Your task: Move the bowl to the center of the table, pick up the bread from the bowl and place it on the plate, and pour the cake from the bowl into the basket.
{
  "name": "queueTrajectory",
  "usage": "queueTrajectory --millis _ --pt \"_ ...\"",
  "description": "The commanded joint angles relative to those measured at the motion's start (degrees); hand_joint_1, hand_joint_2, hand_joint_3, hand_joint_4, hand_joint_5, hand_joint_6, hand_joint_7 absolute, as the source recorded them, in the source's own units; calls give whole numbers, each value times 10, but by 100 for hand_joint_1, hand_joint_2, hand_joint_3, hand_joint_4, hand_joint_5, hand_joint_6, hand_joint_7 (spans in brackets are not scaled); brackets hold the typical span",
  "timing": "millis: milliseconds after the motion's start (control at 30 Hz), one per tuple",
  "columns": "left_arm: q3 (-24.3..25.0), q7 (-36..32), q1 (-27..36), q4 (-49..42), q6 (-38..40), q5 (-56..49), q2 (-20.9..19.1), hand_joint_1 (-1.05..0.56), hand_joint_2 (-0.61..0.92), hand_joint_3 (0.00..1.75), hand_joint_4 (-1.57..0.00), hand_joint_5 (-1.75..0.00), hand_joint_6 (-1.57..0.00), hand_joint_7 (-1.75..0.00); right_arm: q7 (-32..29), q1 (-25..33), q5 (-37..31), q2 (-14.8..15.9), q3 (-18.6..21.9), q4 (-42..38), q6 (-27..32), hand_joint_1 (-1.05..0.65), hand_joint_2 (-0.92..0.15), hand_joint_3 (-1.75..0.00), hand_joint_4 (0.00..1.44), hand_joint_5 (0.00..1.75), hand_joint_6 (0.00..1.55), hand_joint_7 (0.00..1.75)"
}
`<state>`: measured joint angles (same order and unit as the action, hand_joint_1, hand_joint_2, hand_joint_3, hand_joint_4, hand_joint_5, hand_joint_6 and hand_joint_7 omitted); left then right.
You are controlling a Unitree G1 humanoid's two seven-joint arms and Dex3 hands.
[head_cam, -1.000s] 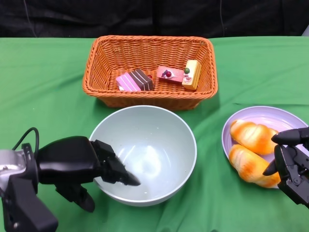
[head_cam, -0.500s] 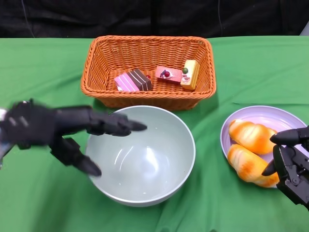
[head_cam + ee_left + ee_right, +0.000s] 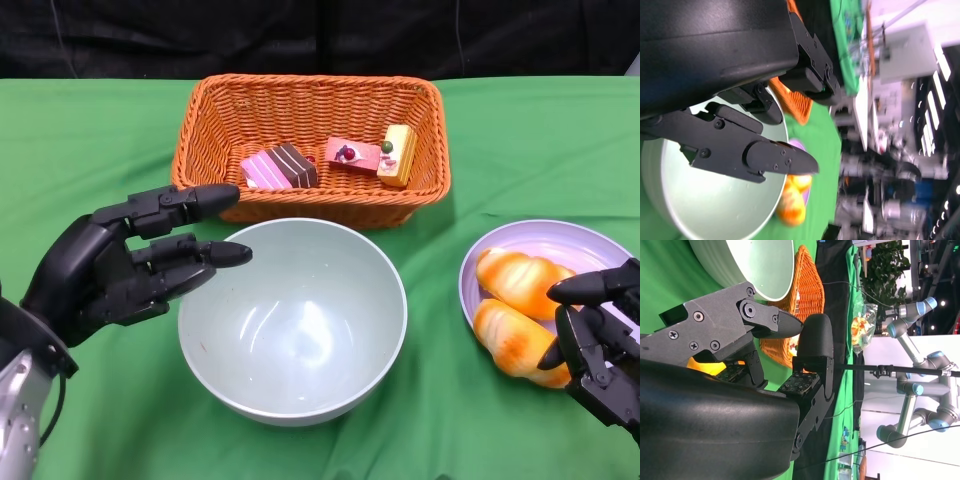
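The pale green bowl (image 3: pixel 293 318) stands upright and holds nothing, at mid-table in front of the orange wicker basket (image 3: pixel 310 148). Several cake slices (image 3: pixel 280 165) lie inside the basket. Two golden bread rolls (image 3: pixel 520 310) rest on the lilac plate (image 3: pixel 560 245) at the right. My left hand (image 3: pixel 120 265) hovers to the left of the bowl, fingers spread and pointing toward its rim, holding nothing. My right hand (image 3: pixel 600 345) sits at the plate's near right edge, fingers apart beside the rolls, not gripping them. The left wrist view shows the bowl (image 3: pixel 715 200) beneath the spread fingers.
Green cloth (image 3: pixel 80 150) covers the table. A black backdrop runs along the far edge. In the wrist views, other robot arms (image 3: pixel 915 390) stand off beyond the table.
My left hand has moved away from the bowl's near-left rim, lifted and drawn back to the left with its fingers spread. The bowl stays put. The right hand barely moved.
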<state>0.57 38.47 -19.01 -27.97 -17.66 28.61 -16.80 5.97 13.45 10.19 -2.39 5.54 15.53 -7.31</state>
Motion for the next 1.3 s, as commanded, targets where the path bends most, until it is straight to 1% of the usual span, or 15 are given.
queueTrajectory --millis 33,67,100,133,167,233,367,567,633,733,900,1000,1167,1267,1300 --pt "35 -16 4 -17 -23 -18 14 -12 92 36 -60 -116 -88 -22 0 -3 -3 10 5 -5 -7 -12 -77 -69 66 166 67 124" --pt "43 -17 2 -25 -30 -24 18 -6 92 45 -59 -134 -88 -46 -1 -3 -5 11 4 -4 -4 -11 -77 -68 66 164 68 122" --pt "50 -14 -7 -48 -54 -34 21 -4 92 49 -59 -141 -83 -65 -3 -3 -9 12 3 -5 -4 -11 -77 -68 66 164 68 122" --pt "57 -7 -15 -69 -70 -39 23 2 92 58 -61 -152 -77 -93 -6 -3 -13 13 3 -5 -3 -11 -77 -67 67 162 68 121" --pt "63 3 -24 -89 -84 -42 25 4 92 61 -62 -157 -74 -106 -7 -4 -15 13 3 -6 -3 -11 -77 -66 68 161 69 120" --pt "72 15 -38 -121 -104 -50 25 5 91 63 -64 -163 -71 -120 -6 -4 -23 16 3 -11 -9 -12 -77 -65 69 160 69 119" --pt "87 28 -61 -171 -148 -67 25 5 90 65 -68 -166 -68 -133 -7 -9 -41 22 5 -27 -27 -11 -78 -63 68 159 70 117" --pt "100 47 -77 -201 -157 -71 24 2 87 72 -70 -170 -65 -142 -12 -10 -62 29 6 -37 -40 -9 -78 -59 69 158 71 114" --pt "102 56 -83 -211 -161 -72 22 3 84 78 -73 -174 -65 -146 -17 -11 -76 32 6 -43 -48 -9 -78 -58 69 158 72 114" --pt "106 63 -88 -223 -167 -75 22 4 80 86 -75 -175 -66 -148 -19 -13 -82 34 7 -50 -57 -8 -79 -57 70 157 73 114" --pt "111 60 -94 -240 -180 -86 23 2 77 89 -77 -175 -66 -151 -18 -18 -78 37 10 -65 -70 -9 -78 -57 71 155 74 113" --pt "114 59 -96 -247 -183 -89 26 2 76 90 -77 -175 -66 -151 -21 -21 -90 40 10 -78 -87 -9 -77 -59 73 153 75 113" --pt "113 58 -97 -256 -196 -100 28 0 67 104 -80 -175 -67 -157 -25 -22 -105 46 10 -96 -115 -13 -74 -59 76 150 76 113" --pt "115 63 -99 -260 -197 -101 30 -1 65 108 -81 -175 -67 -158 -21 -24 -103 49 8 -100 -120 -13 -74 -60 76 150 76 112" --pt "116 65 -100 -261 -196 -100 31 0 64 110 -82 -175 -68 -157 -18 -25 -102 51 7 -101 -122 -13 -71 -66 75 153 75 114"
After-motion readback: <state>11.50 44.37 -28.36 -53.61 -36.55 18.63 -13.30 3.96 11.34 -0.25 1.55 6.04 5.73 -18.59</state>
